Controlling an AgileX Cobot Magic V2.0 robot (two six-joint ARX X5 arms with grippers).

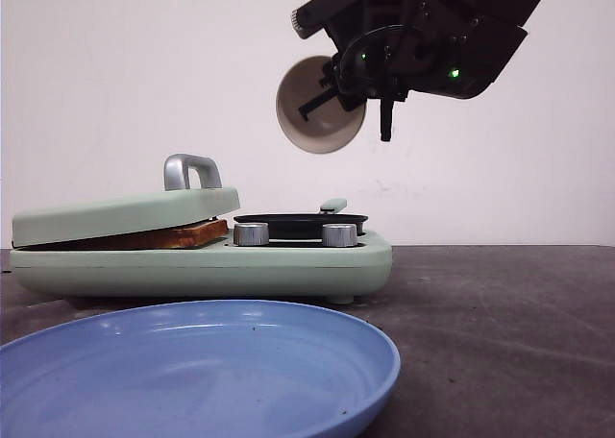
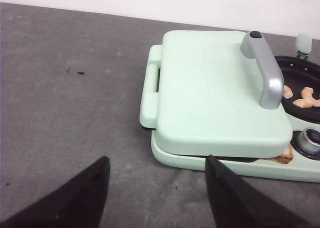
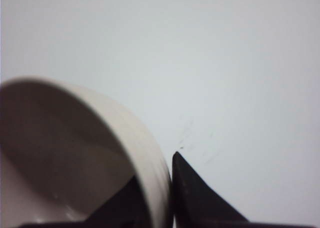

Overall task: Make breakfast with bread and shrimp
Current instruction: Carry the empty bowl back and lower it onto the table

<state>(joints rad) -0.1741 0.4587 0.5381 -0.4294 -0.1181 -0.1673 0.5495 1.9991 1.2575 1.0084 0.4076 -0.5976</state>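
The bread [image 1: 163, 236] lies under the closed lid [image 1: 125, 217] of the mint-green breakfast maker [image 1: 202, 265]; one crust corner shows in the left wrist view [image 2: 282, 157]. A few orange shrimp [image 2: 302, 97] lie in the maker's black pan [image 1: 300, 225]. My right gripper [image 1: 351, 87] is shut on the rim of the beige bowl [image 1: 319, 107], held tipped on its side high above the pan; the bowl [image 3: 75, 158] looks empty. My left gripper [image 2: 156, 160] is open and empty over the table, just before the maker's lid end.
A large blue plate [image 1: 192, 361] sits at the front left, before the maker. Two metal knobs [image 1: 252, 233] are on the maker's front. The lid has a grey handle [image 2: 265, 68]. Dark table stretches to the right [image 1: 500, 342].
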